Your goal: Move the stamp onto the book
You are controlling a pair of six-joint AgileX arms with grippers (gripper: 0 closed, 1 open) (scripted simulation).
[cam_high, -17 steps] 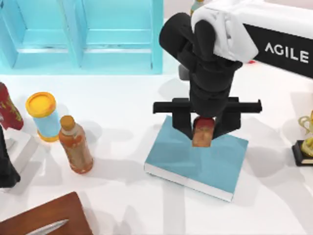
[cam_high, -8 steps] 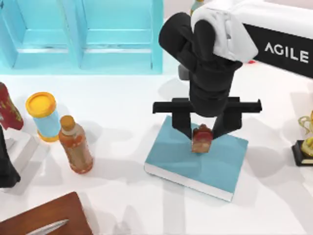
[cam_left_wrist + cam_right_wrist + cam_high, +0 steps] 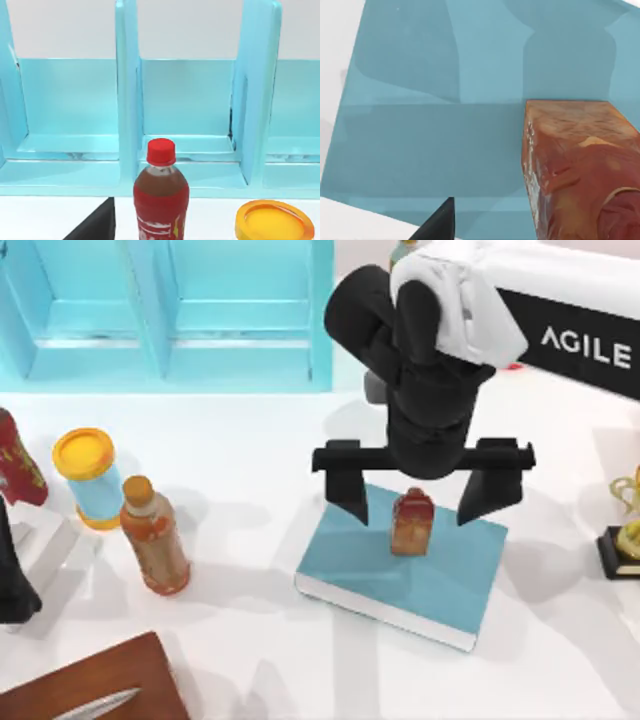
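The mottled reddish-orange stamp (image 3: pixel 412 522) stands upright on the teal-blue book (image 3: pixel 350 550), near the book's far middle. My right gripper (image 3: pixel 418 502) hangs over it, open, with one black finger on each side of the stamp and clear gaps between. The right wrist view has the stamp (image 3: pixel 575 165) resting on the book's cover (image 3: pixel 430 115), with one dark fingertip (image 3: pixel 440 225) apart from it. My left arm (image 3: pixel 12 570) is parked at the table's left edge.
A light cyan cabinet (image 3: pixel 170 310) lines the back left. A dark red bottle (image 3: pixel 15 460), a yellow-lidded can (image 3: pixel 88 475) and a brown-orange bottle (image 3: pixel 155 537) stand at the left. A brown wooden board (image 3: pixel 95 685) lies front left. A gold trophy (image 3: pixel 625 525) sits at the right edge.
The right gripper's fingers have spread wide apart and let go of the stamp. The stamp has dropped slightly and now stands free on the book.
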